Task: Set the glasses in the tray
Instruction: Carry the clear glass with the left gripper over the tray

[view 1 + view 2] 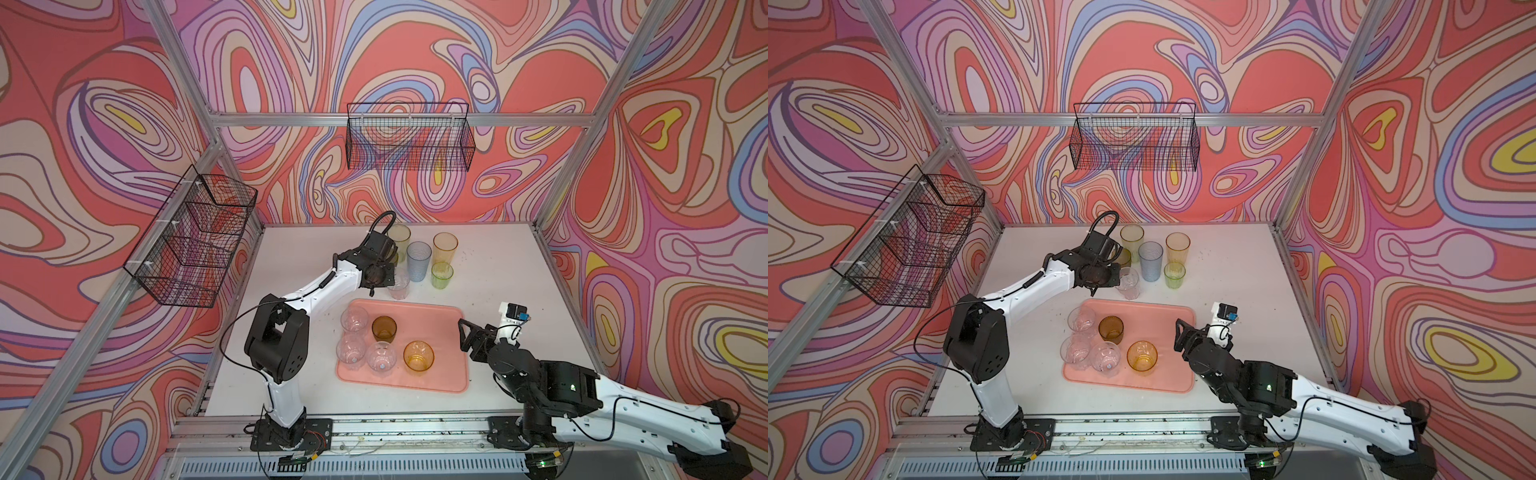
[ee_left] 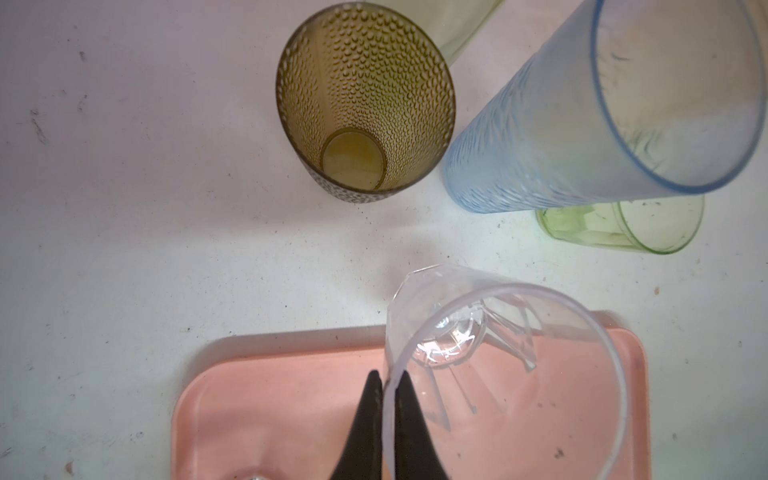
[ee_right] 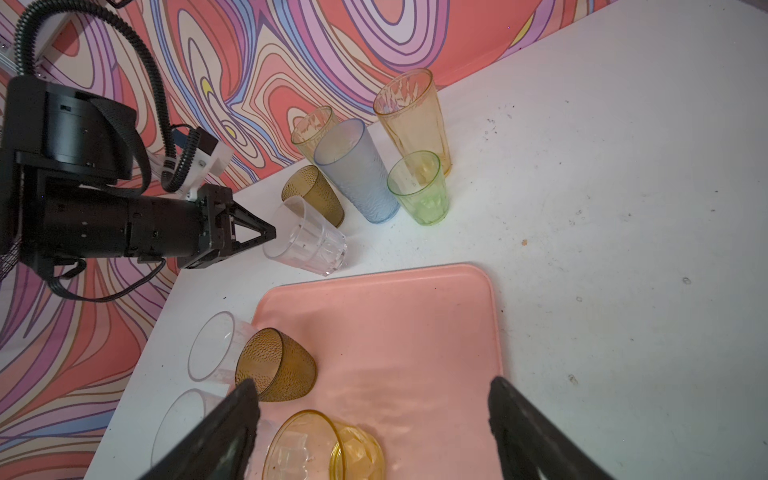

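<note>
- Glasses (image 1: 381, 356), both top views: five upright on tray (image 1: 442, 328) – clear trio (image 1: 351, 348), brown tumbler (image 1: 383, 328), amber tumbler (image 1: 418, 357); yellow tumbler (image 1: 400, 237), blue-grey tumbler (image 1: 418, 255), orange tumbler (image 1: 445, 245), green tumbler (image 1: 441, 275) on desk (image 1: 498, 270) behind tray.
- Left pincer (image 1: 390, 284) pressed together on rim of fourth clear tumbler (image 1: 400, 287), just beyond tray's far edge; right pincer (image 1: 462, 336) spread, empty, at tray's right edge.
- Left wrist: fingers (image 2: 409, 424) pinching fourth clear tumbler (image 2: 478, 353) by rim, one inside, one outside; tilted, base toward desk just past tray's edge; dotted brown tumbler (image 2: 365, 104) upright on desk beside blue-grey tumbler (image 2: 582, 116).
- Right wrist: right pincer (image 3: 372, 386) wide apart over tray (image 3: 395, 324), amber tumbler (image 3: 328, 449) ahead of it on tray; left pincer (image 3: 270, 236) clamped on tilted fourth clear tumbler (image 3: 307, 237) just off tray's far edge; base touching desk or not: cannot tell.
</note>
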